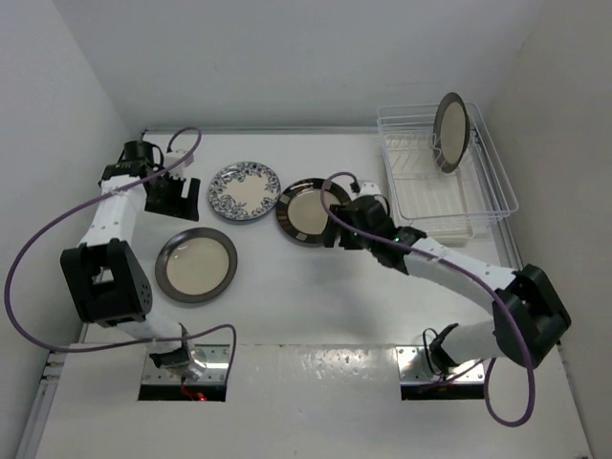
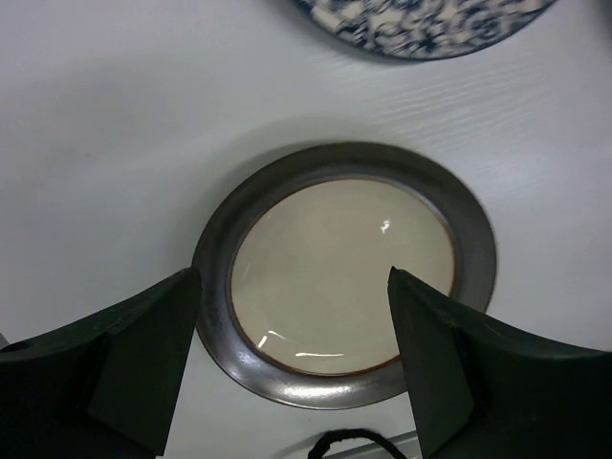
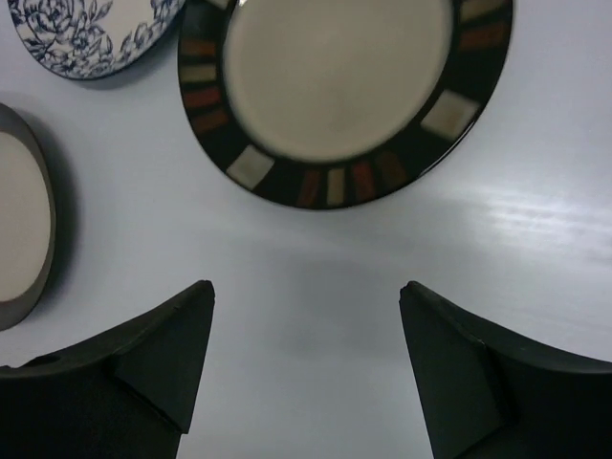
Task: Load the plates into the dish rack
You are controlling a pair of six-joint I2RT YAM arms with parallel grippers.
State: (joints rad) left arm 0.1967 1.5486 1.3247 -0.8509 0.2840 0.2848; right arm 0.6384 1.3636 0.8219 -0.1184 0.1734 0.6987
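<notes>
White table (image 1: 316,306) bears three plates (image 1: 196,265) flat; fourth plate (image 1: 450,119) stands edgewise in rack (image 1: 490,182).

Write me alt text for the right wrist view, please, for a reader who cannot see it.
The open, empty right claw hangs over the white table, just short of a checked-rim plate lying flat. Parts of a blue floral plate, top left, and a grey-rimmed plate, left edge, also show.

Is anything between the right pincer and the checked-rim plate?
Nothing visible. The open right pincer faces the checked-rim plate with only tabletop between them; the blue floral plate and a grey-rimmed plate lie off to the side.
</notes>
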